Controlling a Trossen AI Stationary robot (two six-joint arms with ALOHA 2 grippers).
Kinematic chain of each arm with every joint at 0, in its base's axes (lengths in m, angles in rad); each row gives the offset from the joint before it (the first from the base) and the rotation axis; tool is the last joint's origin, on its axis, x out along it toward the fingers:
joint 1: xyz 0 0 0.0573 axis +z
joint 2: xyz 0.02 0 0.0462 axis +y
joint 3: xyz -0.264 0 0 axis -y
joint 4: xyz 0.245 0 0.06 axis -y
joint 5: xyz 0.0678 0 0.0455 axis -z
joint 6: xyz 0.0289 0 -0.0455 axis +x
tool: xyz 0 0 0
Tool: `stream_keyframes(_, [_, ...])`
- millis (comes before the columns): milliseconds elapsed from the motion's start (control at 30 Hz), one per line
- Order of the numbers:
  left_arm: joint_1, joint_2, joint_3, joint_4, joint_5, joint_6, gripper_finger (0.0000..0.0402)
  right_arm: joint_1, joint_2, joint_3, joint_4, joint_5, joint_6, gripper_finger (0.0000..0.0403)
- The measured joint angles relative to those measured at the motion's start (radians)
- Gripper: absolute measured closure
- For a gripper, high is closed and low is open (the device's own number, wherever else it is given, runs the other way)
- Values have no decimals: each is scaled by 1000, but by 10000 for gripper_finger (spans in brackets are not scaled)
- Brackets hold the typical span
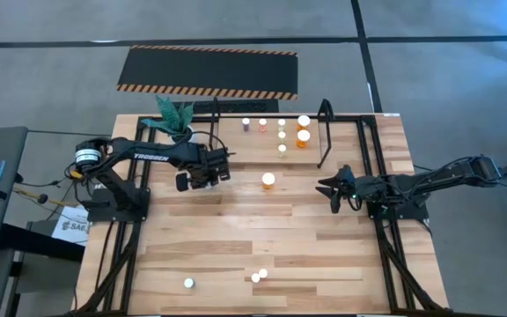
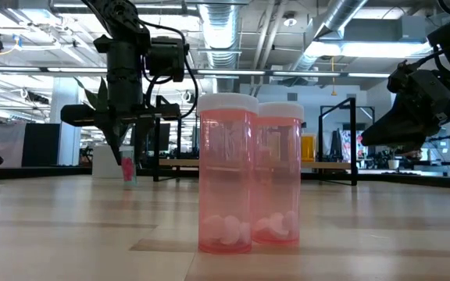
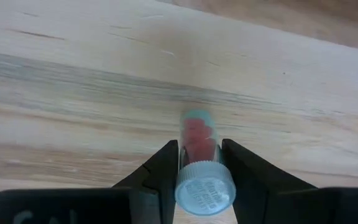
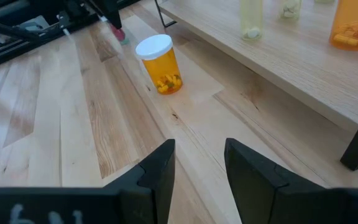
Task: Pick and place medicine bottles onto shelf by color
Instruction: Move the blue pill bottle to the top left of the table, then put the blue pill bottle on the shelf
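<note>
My left gripper points down over the table's left middle, shut on a small pinkish medicine bottle with a white cap. A larger orange bottle stands upright on the wood between the two grippers, also seen as the orange bottle in the right wrist view. The shelf, a black tube frame at the far side, carries several white-capped bottles, two of them orange. My right gripper waits open right of centre, nothing between its fingers. My left gripper pinches the pinkish bottle's body just below the cap between its two fingers. The fingers come from above, pointing down. The bottle stands upright below them, cap up; I cannot tell whether its base touches the wood.
A potted green plant stands just beyond the left arm. A black mat with striped edges lies beyond the table. Near the front edge stand two pink bottles and a single bottle. Bare wood lies between them and the grippers.
</note>
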Motion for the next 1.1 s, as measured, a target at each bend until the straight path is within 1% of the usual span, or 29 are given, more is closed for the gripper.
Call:
stream_keyframes(367, [0, 1, -1, 0, 6, 13, 235, 0, 0, 0, 0, 0, 0, 241])
stream_keyframes(633, [-1, 1, 3, 21, 82, 59, 196, 0, 0, 0, 0, 0, 0, 241])
stream_keyframes(767, [-2, 1, 22, 39, 91, 114, 177, 0, 0, 0, 0, 0, 0, 241])
stream_keyframes(933, [-34, 1, 48, 45, 91, 191, 166, 0, 0, 0, 0, 0, 0, 241])
stream_keyframes(1000, [-59, 1, 51, 33, 93, 174, 166, 0, 0, 0, 0, 0, 0, 241])
stream_keyframes(1100, [-100, 1, 51, 5, 112, 105, 166, 0, 0, 0, 0, 0, 0, 241])
